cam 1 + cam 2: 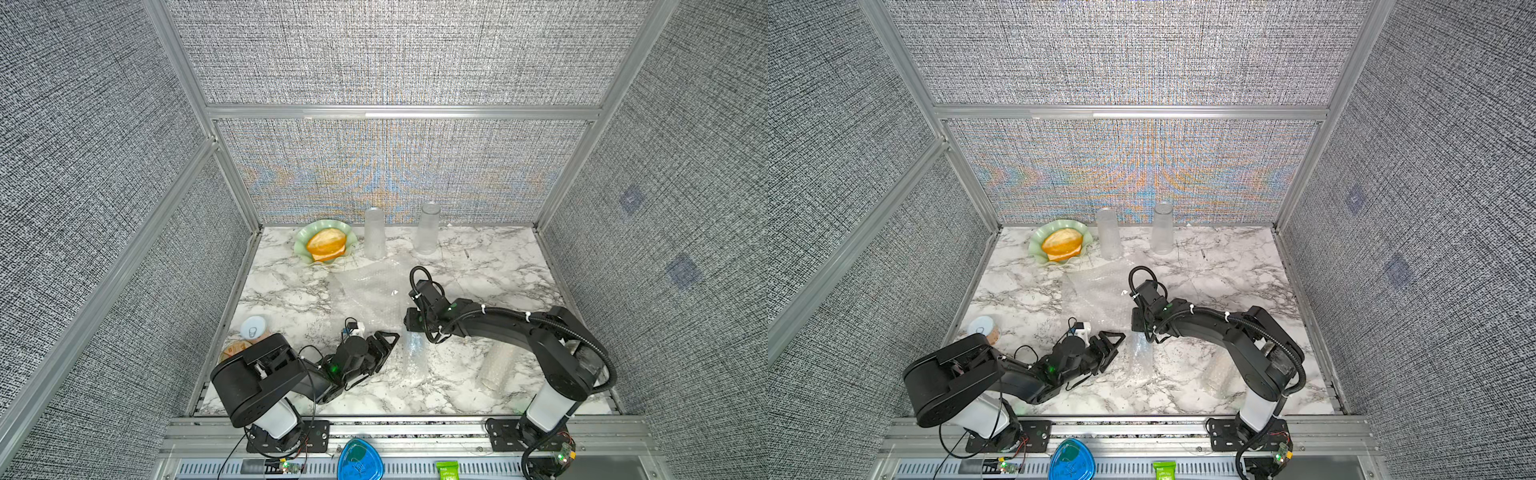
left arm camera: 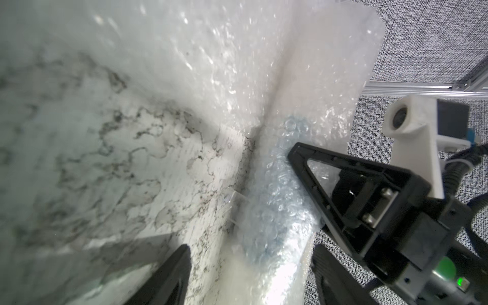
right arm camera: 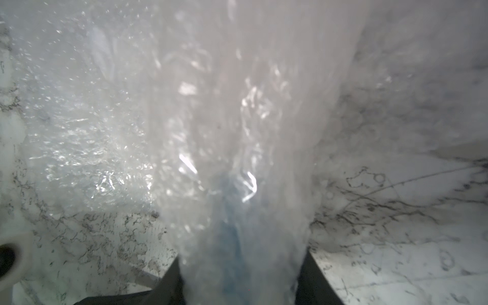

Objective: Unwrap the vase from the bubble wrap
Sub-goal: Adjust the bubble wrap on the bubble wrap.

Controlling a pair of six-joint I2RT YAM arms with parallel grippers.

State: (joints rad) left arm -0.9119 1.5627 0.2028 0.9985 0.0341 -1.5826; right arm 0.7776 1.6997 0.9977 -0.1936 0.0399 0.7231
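The wrapped bundle [image 1: 413,353] lies on the marble table [image 1: 498,266] between the two arms, near the front edge; through the clear bubbles a bluish core shows, likely the vase, though its shape cannot be made out. A loose wrap sheet [image 1: 365,286] spreads flat behind it toward the table's middle, which suggests part of the covering is already peeled away and left where it fell.

The right gripper [image 3: 240,280] comes in from above at the bundle's far end. In its wrist view the fingers [image 3: 314,277] stand either side of the bundle and press against it, so I judge it clamped there, probably to pin or lift that end while the other arm works.

The left gripper [image 2: 250,266] sits at the bundle's side with its jaws apart; the wrap runs between its fingers [image 2: 169,274] but neither pad visibly bites it. It looks placed to catch a free edge of the wrap and pull it off sideways.

Another roll [image 1: 494,370] lies partly under the right arm. At the back wall stand a green dish [image 1: 303,245] with a bread-like piece and two clear cups [image 1: 375,232], well away from the work, as is the can [image 1: 253,328] by the left arm
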